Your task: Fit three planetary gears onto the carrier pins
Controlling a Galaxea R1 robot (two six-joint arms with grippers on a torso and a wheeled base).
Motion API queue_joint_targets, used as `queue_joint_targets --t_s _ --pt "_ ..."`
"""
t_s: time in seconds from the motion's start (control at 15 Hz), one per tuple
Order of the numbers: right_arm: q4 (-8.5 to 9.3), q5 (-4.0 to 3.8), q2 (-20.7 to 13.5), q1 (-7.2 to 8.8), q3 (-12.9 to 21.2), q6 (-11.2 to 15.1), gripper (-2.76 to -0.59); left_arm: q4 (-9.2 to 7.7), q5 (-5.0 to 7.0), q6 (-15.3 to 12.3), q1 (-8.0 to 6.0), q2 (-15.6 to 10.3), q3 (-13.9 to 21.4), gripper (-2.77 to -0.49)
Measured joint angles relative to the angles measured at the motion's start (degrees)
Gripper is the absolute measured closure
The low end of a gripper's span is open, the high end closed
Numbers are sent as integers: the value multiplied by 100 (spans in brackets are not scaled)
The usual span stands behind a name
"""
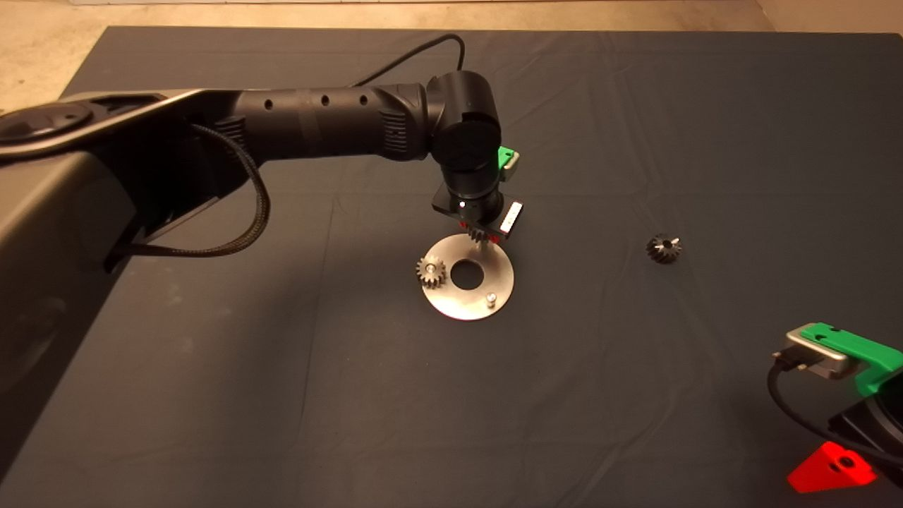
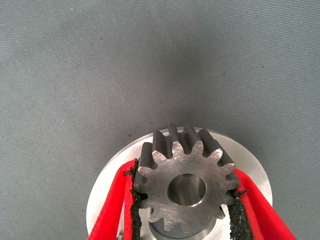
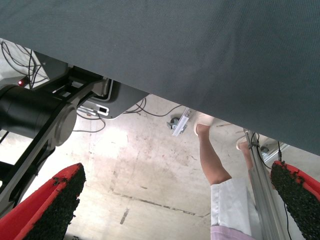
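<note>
The left arm reaches in from nine o'clock across the dark mat [image 1: 282,367] on the surface, and the left gripper [image 1: 481,234] hangs over the twelve o'clock edge of the shiny disc [image 1: 451,300]. Its jaws are clamped on a planetary gear [image 2: 186,186]: in the left wrist view the gear sits squarely between the two red fingers [image 2: 116,200], teeth pressed against the black pads on both sides, its centre hole facing the camera and the disc just behind it. On the disc, a second gear [image 1: 431,271] sits seated on a pin at about nine o'clock, beside the large centre hole. A bare carrier pin [image 1: 491,299] stands upright at about five o'clock. Well apart toward three o'clock, a third gear [image 1: 663,248] lies loose on the mat. The right gripper [image 1: 832,469] waits at the lower right edge, jaws spread wide and holding nothing; its wrist view shows the floor beyond the mat and a person's leg [image 3: 212,160].
</note>
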Motion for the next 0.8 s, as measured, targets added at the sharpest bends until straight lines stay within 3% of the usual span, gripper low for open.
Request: queue_joint_targets --t_s 0.6,0.8 --pt "0 0 0 2 0 0 -275 11 11 9 20 2 2 -86" --pt "-2 0 0 2 0 0 -275 13 102 103 17 7 2 -86"
